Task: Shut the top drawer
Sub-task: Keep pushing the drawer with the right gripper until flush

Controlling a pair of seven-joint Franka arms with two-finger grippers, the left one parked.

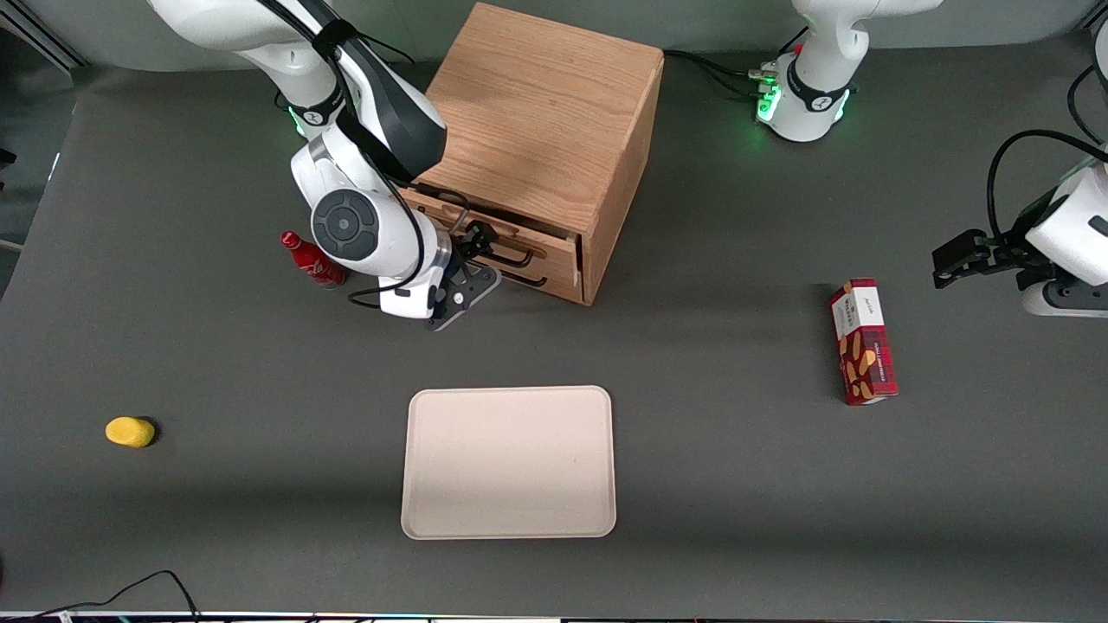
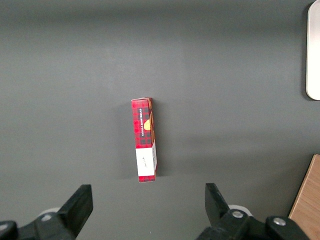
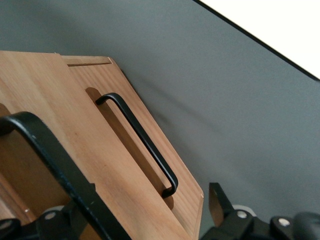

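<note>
The wooden cabinet (image 1: 545, 112) stands on the table with its drawers facing the working arm's end. Its top drawer (image 1: 519, 238) (image 3: 20, 165) looks pulled out a little, with its black wire handle (image 1: 512, 253) (image 3: 55, 165) close to the wrist camera. Below it, the lower drawer (image 3: 100, 150) carries a like handle (image 1: 530, 279) (image 3: 142, 142). My right gripper (image 1: 474, 253) (image 3: 145, 217) is open, right in front of the drawer fronts at handle height. The top handle crosses in front of one finger, and the other finger (image 3: 217, 202) shows beside the cabinet's corner.
A red bottle (image 1: 312, 260) stands beside the working arm's wrist. A beige tray (image 1: 509, 463) (image 3: 280, 25) lies nearer the front camera than the cabinet. A yellow object (image 1: 130, 431) is toward the working arm's end, and a red box (image 1: 863, 353) (image 2: 145, 145) toward the parked arm's.
</note>
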